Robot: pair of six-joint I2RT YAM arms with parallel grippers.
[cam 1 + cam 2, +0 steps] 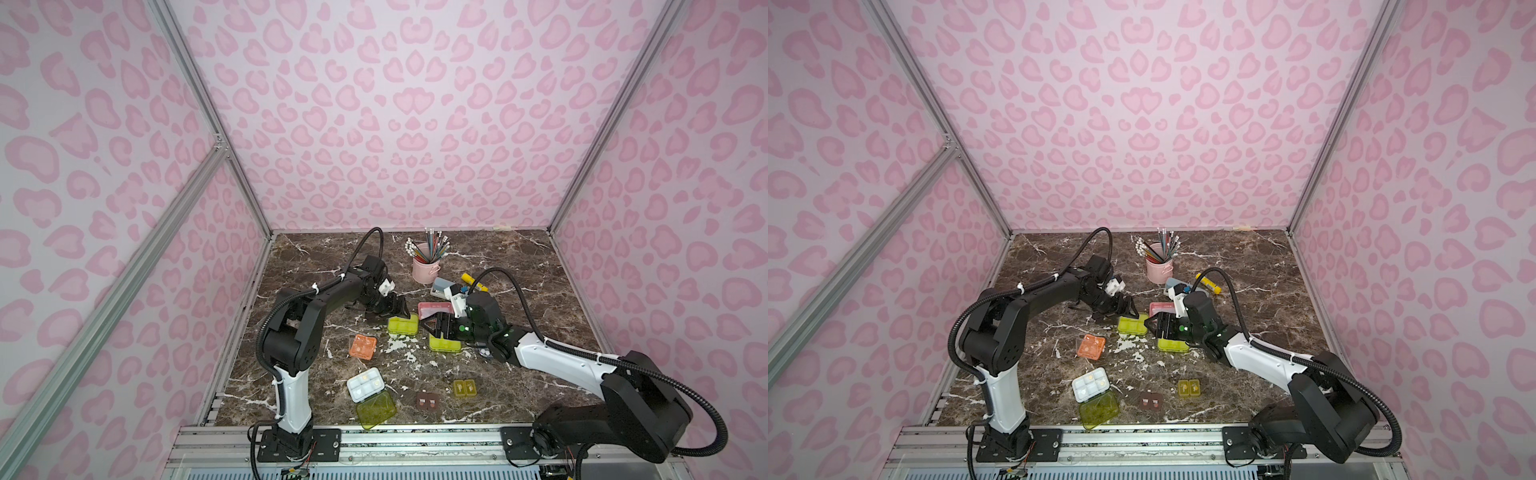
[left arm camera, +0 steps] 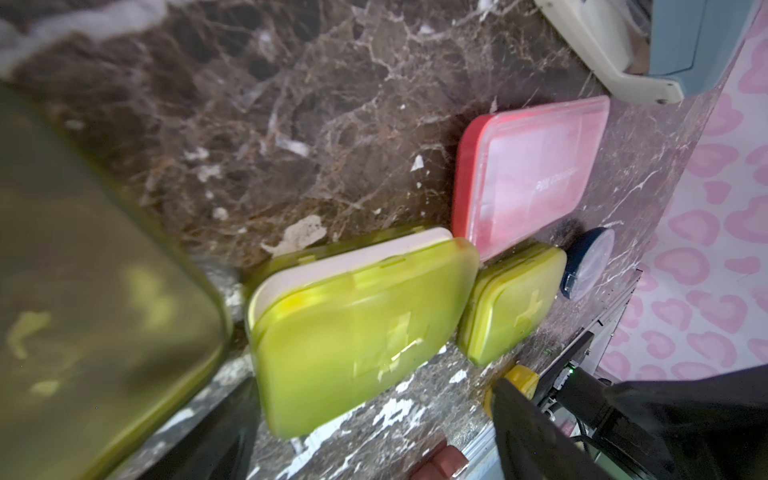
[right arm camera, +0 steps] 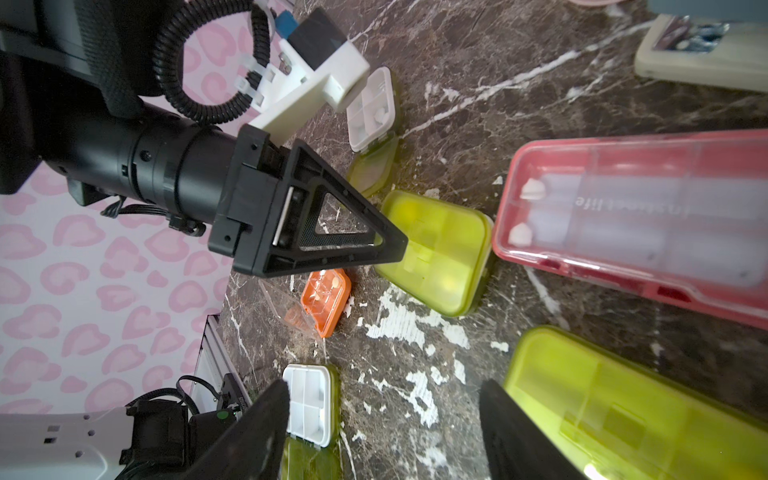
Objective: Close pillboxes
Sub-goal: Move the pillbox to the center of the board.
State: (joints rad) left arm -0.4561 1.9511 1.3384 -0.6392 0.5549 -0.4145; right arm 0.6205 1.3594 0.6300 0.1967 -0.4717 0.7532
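Left gripper [image 1: 401, 311]: jaws spread, holding nothing, tip at the lid edge of the shut yellow-green pillbox [image 1: 403, 325], frame centre. Right gripper [image 1: 429, 326]: jaws apart, holding nothing, beside a second yellow-green pillbox [image 1: 444, 345]. Pink pillbox [image 1: 434, 308]: just above these. Orange pillbox [image 1: 363, 346] and white-tray pillbox [image 1: 365, 384]: lower left of centre, lids open.

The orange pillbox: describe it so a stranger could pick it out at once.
On the dark marble table, find the left arm's white lower link. Just beyond the open white tray beside it lies the orange pillbox. It is the only orange case, small and square with a clear lid, unlike its yellow-green-lidded neighbours.
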